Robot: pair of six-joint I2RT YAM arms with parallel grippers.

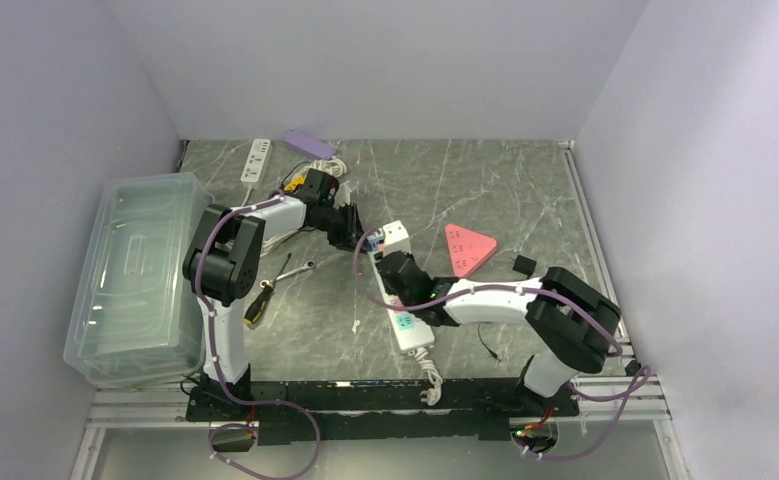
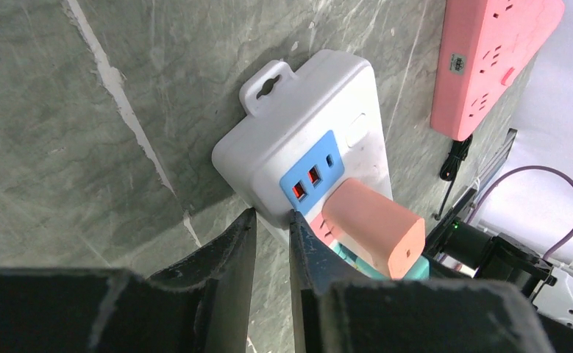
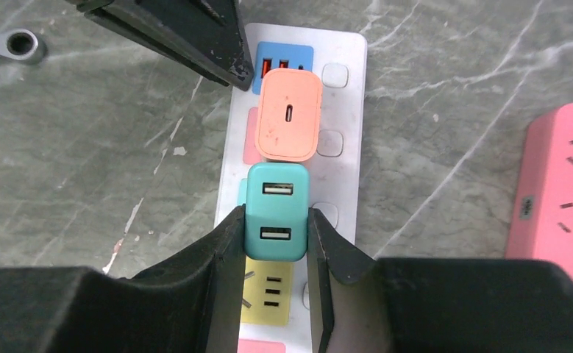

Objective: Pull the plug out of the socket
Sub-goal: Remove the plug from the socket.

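A white power strip (image 3: 342, 176) with coloured socket patches lies on the marble table. A teal USB plug (image 3: 276, 209) stands plugged into it, and my right gripper (image 3: 276, 220) is shut on that plug's two sides. An orange plug (image 3: 290, 114) sits in the socket just beyond it. My left gripper (image 2: 272, 217) is at the strip's far end (image 2: 305, 110) by the blue USB ports, its narrow jaws against the strip's side edge. The top view shows both grippers meeting over the strip (image 1: 405, 325), left (image 1: 360, 240) and right (image 1: 390, 270).
A pink triangular power strip (image 1: 468, 248) lies just right of the grippers. A clear plastic bin (image 1: 135, 280) stands at the left, with a screwdriver (image 1: 260, 300) and a wrench (image 1: 295, 268) beside it. Another white strip (image 1: 256, 160) and a purple block (image 1: 310, 143) lie at the back.
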